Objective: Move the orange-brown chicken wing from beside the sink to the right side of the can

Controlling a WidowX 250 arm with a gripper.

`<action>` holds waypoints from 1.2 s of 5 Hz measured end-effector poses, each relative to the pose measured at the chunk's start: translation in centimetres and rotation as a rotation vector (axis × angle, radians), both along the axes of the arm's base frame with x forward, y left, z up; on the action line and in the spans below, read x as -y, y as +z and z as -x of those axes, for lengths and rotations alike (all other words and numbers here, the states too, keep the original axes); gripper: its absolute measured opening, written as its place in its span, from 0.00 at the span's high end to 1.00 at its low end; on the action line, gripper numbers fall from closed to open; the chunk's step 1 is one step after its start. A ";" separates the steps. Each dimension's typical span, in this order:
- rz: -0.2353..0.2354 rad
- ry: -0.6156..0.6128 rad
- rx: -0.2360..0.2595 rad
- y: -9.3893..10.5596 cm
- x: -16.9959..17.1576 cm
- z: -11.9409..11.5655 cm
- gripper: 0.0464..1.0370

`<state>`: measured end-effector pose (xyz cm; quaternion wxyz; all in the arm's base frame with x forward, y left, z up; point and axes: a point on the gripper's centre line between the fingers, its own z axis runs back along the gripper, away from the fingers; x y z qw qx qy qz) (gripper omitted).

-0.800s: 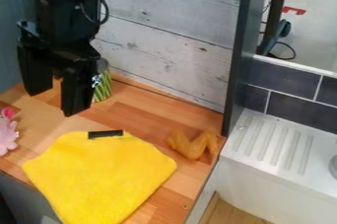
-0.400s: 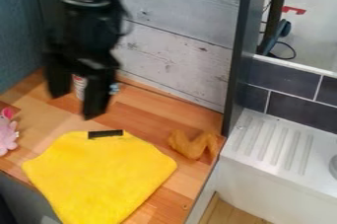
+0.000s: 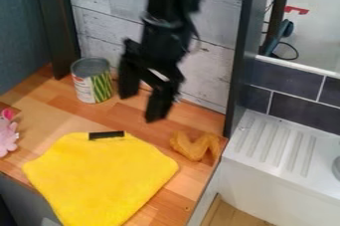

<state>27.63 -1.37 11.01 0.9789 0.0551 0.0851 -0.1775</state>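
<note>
The claw (image 3: 142,108) is hanging over the rear of the wooden tabletop (image 3: 56,115), in a released state, its two fingers standing apart with bare space between them. The can (image 3: 93,81) is standing upright near it on the left, beside the dark post (image 3: 55,26). The yellow cloth (image 3: 100,180) is lying spread out in front, with a black strip (image 3: 106,135) resting at its rear edge. An orange-brown, bent object (image 3: 194,146) is lying right of the cloth; a pink toy (image 3: 7,138) is sitting at the left edge of the view.
</note>
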 end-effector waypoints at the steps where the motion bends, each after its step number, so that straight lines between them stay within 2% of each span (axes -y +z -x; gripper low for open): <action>1: 0.024 -0.053 0.000 -1.7 1.1 -2.0 0.04; 2: 0.033 -0.084 0.007 -4.4 2.4 -3.8 0.04; 3: 0.069 -0.111 0.056 -5.0 3.2 -4.7 0.04; 4: 0.083 -0.133 0.037 -6.9 3.5 -4.9 0.04; 5: 0.049 -0.124 0.019 -8.3 3.1 -5.5 0.04; 6: 0.014 -0.130 0.031 -8.5 2.6 -5.9 0.04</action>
